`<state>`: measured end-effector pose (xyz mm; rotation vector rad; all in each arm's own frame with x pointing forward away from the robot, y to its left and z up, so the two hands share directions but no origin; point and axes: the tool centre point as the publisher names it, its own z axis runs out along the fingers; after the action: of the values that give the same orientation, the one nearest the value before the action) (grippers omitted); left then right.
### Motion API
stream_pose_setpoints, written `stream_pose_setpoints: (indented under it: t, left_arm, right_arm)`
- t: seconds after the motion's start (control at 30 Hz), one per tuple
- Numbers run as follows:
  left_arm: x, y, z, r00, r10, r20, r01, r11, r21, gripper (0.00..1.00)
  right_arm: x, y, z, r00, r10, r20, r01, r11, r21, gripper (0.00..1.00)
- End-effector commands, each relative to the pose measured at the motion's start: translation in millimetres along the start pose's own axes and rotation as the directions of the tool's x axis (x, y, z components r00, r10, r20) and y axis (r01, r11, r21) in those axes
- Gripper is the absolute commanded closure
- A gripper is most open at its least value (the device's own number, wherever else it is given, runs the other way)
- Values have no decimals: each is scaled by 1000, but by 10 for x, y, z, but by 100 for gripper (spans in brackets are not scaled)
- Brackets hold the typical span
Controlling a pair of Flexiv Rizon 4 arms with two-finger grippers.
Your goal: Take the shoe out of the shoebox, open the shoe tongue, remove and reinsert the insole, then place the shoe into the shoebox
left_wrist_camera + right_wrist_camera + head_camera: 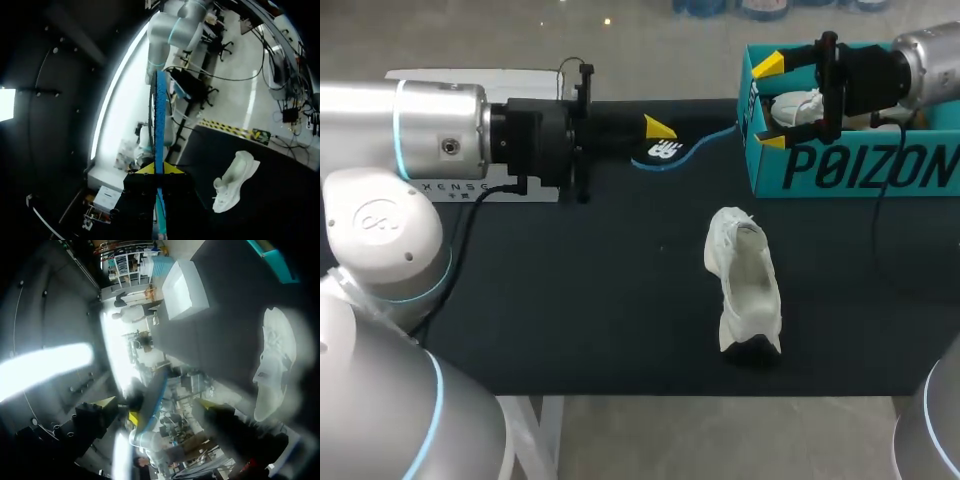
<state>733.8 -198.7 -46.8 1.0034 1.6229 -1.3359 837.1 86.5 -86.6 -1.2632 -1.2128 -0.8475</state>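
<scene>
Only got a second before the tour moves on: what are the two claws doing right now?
Left gripper: closed on the insole, held edge-on between its fingers.
Right gripper: open, holding nothing, at the shoebox.

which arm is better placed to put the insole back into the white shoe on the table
Left. The left hand grips the insole; the right hand is open, up at the shoebox, away from that shoe.
</scene>
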Motion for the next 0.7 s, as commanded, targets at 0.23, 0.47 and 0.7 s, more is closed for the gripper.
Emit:
stream_pose_setpoints:
  t: [0.23,0.47,0.7]
  left_arm:
    - [-96,232,583,997,42,-58,-45,998,-38,100]
    - [-19,323,917,996,55,-66,-58,998,-38,100]
    - [-18,353,1018,995,73,-70,-77,995,-62,100]
  right_arm:
    - [-1,11,10,1000,0,0,0,1000,0,0]
    - [-1,11,10,1000,0,0,0,1000,0,0]
    - [-1,11,10,1000,0,0,0,1000,0,0]
